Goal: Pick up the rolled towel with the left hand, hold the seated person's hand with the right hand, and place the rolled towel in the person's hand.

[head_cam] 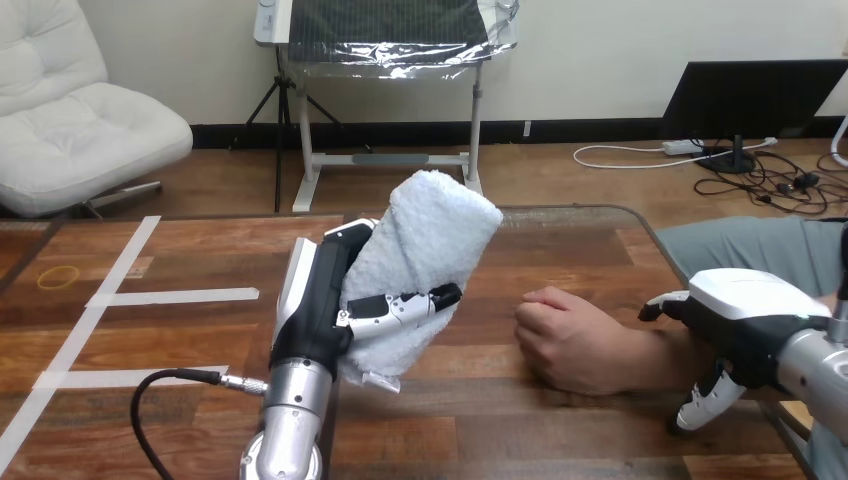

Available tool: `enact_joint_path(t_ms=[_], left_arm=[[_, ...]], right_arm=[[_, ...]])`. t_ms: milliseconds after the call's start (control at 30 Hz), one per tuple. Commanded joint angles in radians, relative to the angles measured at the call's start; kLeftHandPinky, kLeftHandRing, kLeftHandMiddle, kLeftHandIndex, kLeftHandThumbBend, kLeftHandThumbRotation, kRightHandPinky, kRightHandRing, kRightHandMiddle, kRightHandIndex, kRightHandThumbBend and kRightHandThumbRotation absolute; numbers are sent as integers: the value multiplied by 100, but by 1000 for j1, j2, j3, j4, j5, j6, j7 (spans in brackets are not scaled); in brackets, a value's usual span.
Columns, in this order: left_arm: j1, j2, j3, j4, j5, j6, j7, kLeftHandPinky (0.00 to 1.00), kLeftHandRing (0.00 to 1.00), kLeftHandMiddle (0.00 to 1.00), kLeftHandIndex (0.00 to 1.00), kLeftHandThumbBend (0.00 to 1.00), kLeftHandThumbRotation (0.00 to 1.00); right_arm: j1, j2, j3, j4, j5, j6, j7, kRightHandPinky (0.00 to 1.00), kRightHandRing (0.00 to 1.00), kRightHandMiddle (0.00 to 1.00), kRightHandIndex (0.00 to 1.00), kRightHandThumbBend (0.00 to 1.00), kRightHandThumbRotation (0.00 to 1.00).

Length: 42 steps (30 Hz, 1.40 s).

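Right hand arches over the person's forearm, thumb on the near side, fingers open over the far side. Person's hand rests fisted on the tabletop. Left hand grips the white rolled towel, lifted and tilted.

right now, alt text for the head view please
The robot's left hand holds a white rolled terry towel above the wooden table, fingers curled round it. The person's closed hand rests on the table, the right hand over their forearm.
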Motion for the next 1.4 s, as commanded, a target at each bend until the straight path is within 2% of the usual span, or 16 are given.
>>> enact_joint_path(t_ms=[0, 733, 1367], left_arm=[[-99, -8, -2, -18, 2, -2, 14, 32, 36, 39, 49, 63, 6], [-88, -3, 0, -39, -9, -6, -8, 32, 37, 40, 49, 62, 6], [-77, 10, 4, -47, -6, -2, -13, 30, 35, 39, 49, 62, 7]], right_arm=[[-88, -26, 17, 26, -28, 7, -19, 90, 94, 94, 88, 73, 17], [-165, -21, 82, 165, -83, 23, -39, 94, 95, 95, 89, 70, 21], [-252, -16, 159, 310, -129, 37, -24, 94, 93, 91, 87, 66, 27]])
